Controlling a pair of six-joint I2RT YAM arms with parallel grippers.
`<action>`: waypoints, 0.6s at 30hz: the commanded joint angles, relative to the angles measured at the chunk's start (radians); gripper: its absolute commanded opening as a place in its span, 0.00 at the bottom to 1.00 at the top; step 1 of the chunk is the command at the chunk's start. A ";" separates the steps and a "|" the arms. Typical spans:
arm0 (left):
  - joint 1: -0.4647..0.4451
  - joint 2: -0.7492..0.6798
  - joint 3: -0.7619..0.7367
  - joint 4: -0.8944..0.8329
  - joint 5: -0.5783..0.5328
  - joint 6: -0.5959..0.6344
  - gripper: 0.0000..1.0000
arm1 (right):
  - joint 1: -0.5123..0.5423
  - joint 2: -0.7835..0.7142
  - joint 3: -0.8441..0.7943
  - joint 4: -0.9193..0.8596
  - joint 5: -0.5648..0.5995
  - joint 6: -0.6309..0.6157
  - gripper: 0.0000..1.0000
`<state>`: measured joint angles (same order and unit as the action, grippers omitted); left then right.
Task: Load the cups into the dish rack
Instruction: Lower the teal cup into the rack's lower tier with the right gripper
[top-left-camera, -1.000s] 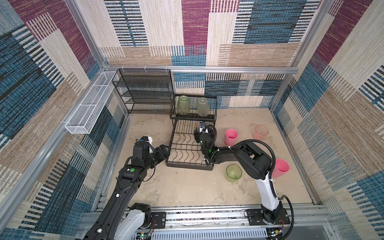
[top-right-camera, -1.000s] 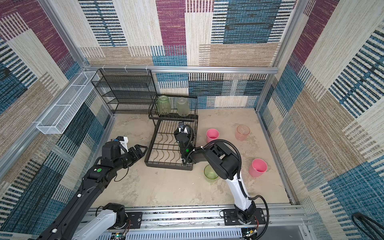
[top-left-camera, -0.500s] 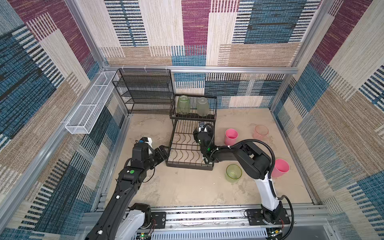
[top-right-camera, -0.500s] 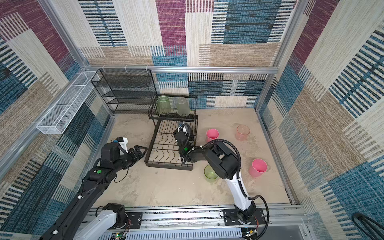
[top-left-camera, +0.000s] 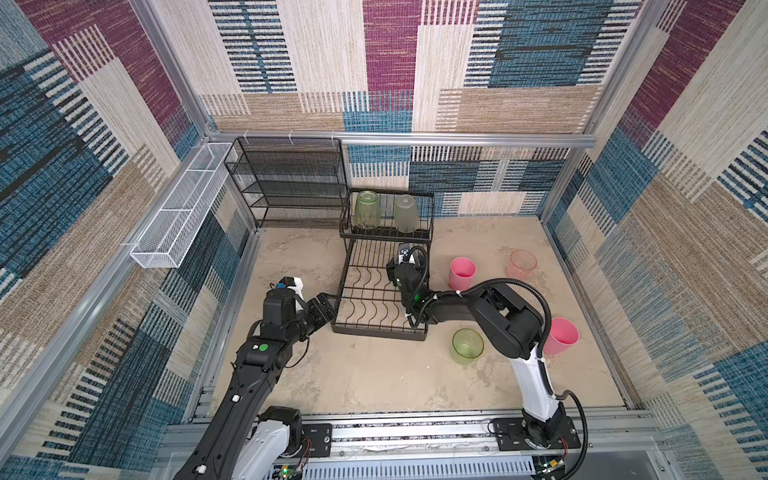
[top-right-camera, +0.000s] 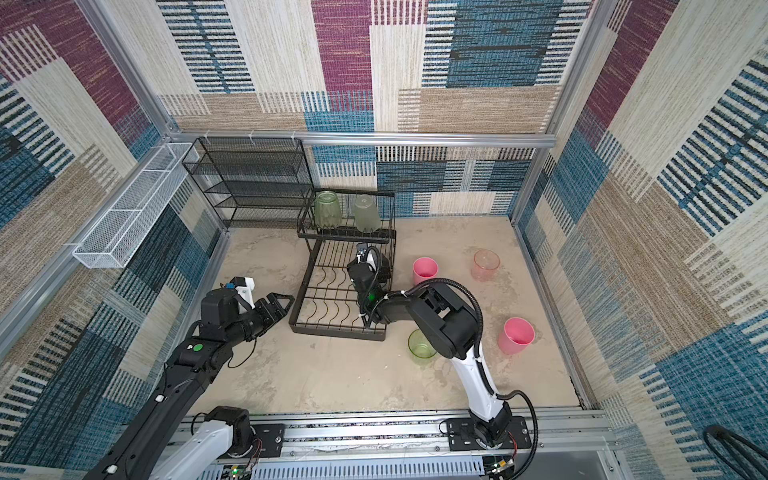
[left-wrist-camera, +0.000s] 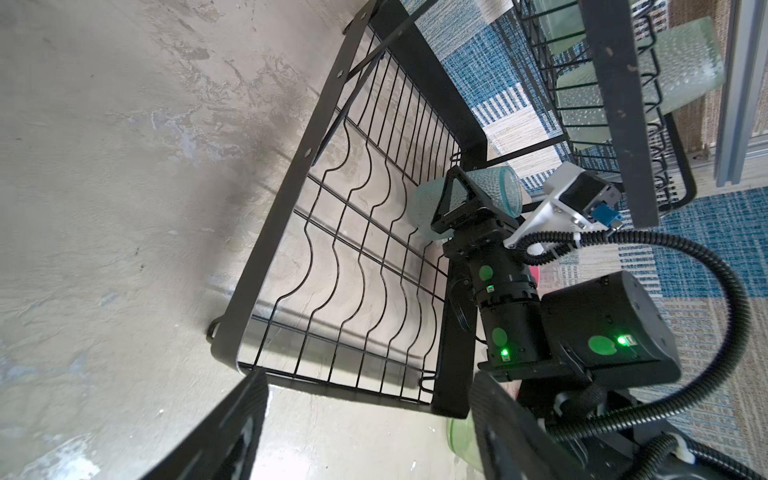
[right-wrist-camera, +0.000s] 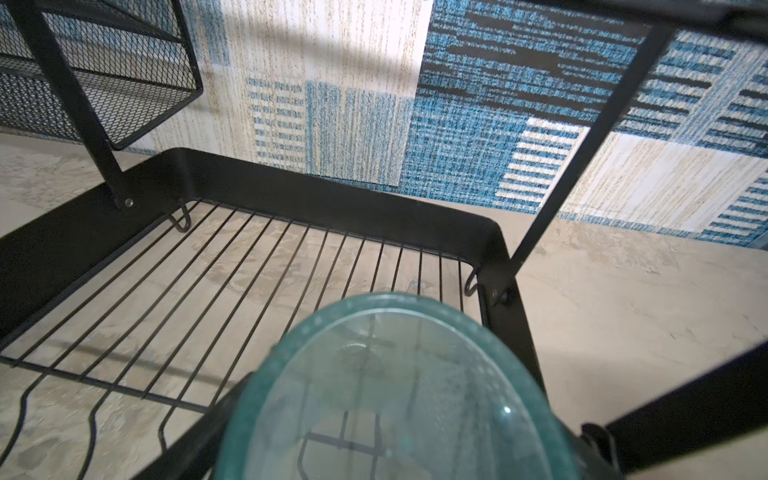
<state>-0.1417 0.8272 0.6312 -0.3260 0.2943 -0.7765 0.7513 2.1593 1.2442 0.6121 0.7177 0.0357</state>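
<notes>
Over at the dish rack's (top-left-camera: 379, 332) 2 o'clock corner, the right hand (left-wrist-camera: 461, 193) straddles the teal cup (right-wrist-camera: 399, 386), upright low over the wires, mouth up. Clamped or loose? Can't really tell. Meanwhile the left hand (top-right-camera: 286, 307) sits wide open at 8 o'clock.

A black mesh shelf unit (top-left-camera: 286, 183) stands beside a white mesh basket (top-left-camera: 178, 208)

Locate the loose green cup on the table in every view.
In a top view: green cup beside the dish rack's near right corner.
In a top view: same spot, partly hidden.
Left wrist: just past the rack's corner.
Right wrist: not in it.
Shared landmark: dish rack.
</notes>
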 joint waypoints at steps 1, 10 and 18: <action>0.004 -0.007 -0.006 0.026 0.011 -0.011 0.80 | 0.002 -0.016 -0.011 0.007 0.023 0.013 0.91; 0.011 -0.025 -0.005 0.011 0.013 -0.005 0.80 | 0.006 -0.027 -0.036 0.038 0.026 0.011 0.98; 0.016 -0.036 -0.010 0.004 0.008 -0.004 0.80 | 0.011 -0.054 -0.061 0.083 0.032 -0.016 1.00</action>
<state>-0.1268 0.7925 0.6228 -0.3264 0.2943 -0.7826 0.7601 2.1204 1.1858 0.6460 0.7288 0.0357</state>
